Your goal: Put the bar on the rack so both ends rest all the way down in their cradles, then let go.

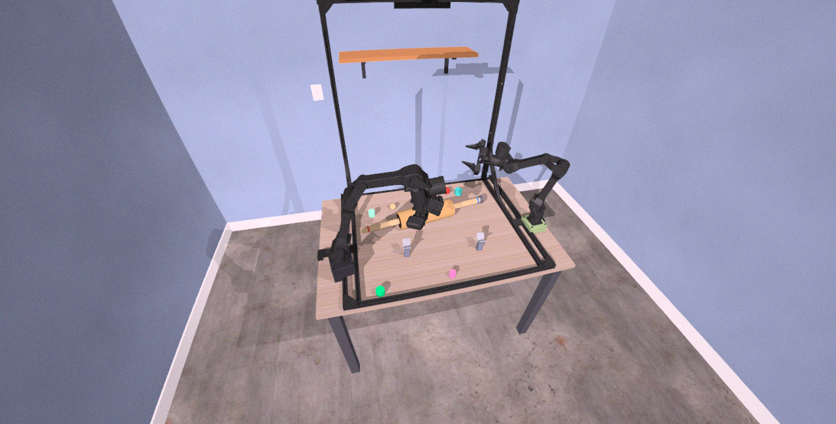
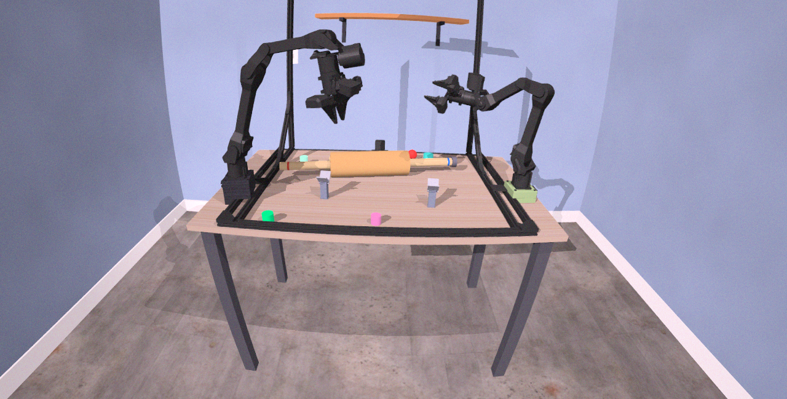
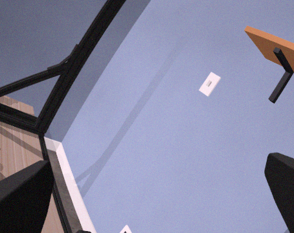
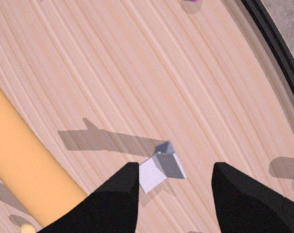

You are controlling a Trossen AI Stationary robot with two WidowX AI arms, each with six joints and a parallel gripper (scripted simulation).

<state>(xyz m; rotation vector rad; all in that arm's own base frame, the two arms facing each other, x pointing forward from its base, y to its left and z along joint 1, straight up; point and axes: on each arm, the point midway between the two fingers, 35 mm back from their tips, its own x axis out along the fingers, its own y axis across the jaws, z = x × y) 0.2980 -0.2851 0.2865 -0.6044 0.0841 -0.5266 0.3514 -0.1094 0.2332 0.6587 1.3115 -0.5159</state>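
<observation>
The bar, a tan rolling pin (image 2: 369,163), lies flat on the table behind the rack, also seen in the top view (image 1: 444,209) and the right wrist view (image 4: 26,164). The rack is two grey cradle posts (image 2: 324,185) (image 2: 432,192), both empty; one shows in the right wrist view (image 4: 162,168). My right gripper (image 2: 330,107) hangs open and empty well above one of the cradle posts. My left gripper (image 2: 440,93) is open and empty, held high and level beside the rear frame post, facing the wall (image 3: 156,211).
A black frame (image 2: 385,229) borders the table, with tall uprights at the back. Small coloured pieces stand about: green (image 2: 267,215), pink (image 2: 375,218), teal (image 2: 304,158), red (image 2: 412,153). An orange wall shelf (image 2: 391,16) hangs above.
</observation>
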